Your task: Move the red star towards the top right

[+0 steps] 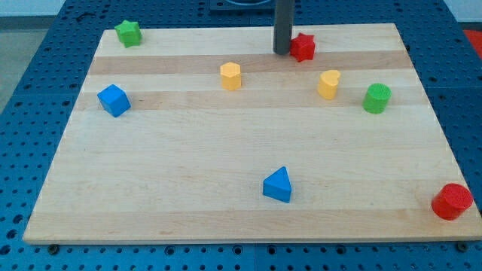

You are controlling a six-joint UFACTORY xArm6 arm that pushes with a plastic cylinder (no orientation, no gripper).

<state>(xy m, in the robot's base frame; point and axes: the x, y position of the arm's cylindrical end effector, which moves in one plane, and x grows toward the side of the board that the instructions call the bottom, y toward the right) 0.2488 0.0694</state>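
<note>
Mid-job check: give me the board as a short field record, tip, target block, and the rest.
tip: my tip at the view's top, against the red star's left side
target: red star, near the top edge
yellow blocks: yellow hexagon block, yellow block
green: green star, green cylinder
blue: blue cube, blue triangular block
red cylinder: bottom-right corner
</note>
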